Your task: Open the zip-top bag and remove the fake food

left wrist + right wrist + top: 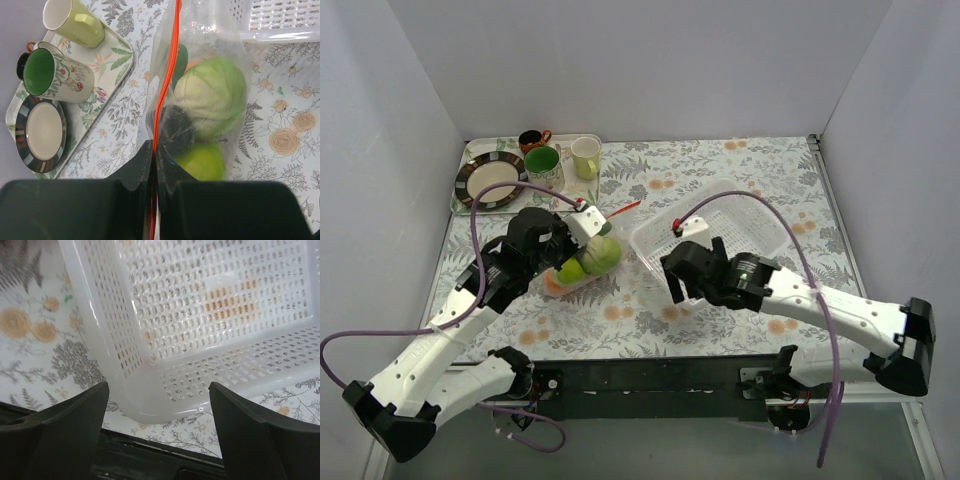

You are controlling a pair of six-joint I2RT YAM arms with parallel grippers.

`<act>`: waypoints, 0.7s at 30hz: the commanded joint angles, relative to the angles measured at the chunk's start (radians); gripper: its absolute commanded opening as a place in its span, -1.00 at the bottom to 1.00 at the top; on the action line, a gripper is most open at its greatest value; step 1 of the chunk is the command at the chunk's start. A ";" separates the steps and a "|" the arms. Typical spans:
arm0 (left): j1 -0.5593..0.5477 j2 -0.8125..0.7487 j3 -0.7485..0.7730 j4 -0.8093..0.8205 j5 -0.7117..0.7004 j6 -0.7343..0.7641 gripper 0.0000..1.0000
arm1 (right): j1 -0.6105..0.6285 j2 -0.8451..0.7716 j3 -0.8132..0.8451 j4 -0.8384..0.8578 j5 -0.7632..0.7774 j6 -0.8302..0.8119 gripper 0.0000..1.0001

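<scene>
The left jaws are pressed together on the mouth edge of the zip-top bag (200, 30). The orange-red zip strip (167, 75) comes out from between them and runs straight away from the wrist. The strip looks like one single line, so I judge the bag is not yet opened. The fake food is inside: a big pale green piece (212, 95), a second green piece (202, 160) and a dark piece (175, 130), all packed close to the jaws.

The right jaws are wide apart and hold nothing. They hang over the near corner of the white basket (200, 315), apart from the bag.

The first danger is that only one side has a hold. If the left arm pulls now, the whole bag would probably slide over the counter (720, 190) and the zip would not part. The film is thin and smooth, and the food is heavy for it, so the edge could also slip out of the clamp. When the right arm goes across to the bag, it may knock the basket. Once the mouth opens, the round pieces could roll away. The tray (120, 55) with the mugs (60, 75) is near, so a wide swing may hit them.
</scene>
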 commanded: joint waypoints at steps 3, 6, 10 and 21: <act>0.005 0.019 0.015 0.097 -0.109 -0.003 -1.00 | -0.119 -0.152 0.113 0.023 0.154 0.196 0.72; 0.005 0.043 0.029 0.097 -0.126 -0.018 -1.00 | -0.283 -0.100 0.149 0.139 0.045 0.164 0.69; 0.008 0.036 0.043 0.069 -0.078 -0.055 -1.00 | -0.408 0.118 0.321 0.112 -0.041 0.207 0.66; 0.015 -0.015 0.022 0.018 -0.041 -0.050 -1.00 | -0.485 0.585 0.689 -0.110 -0.039 0.503 0.61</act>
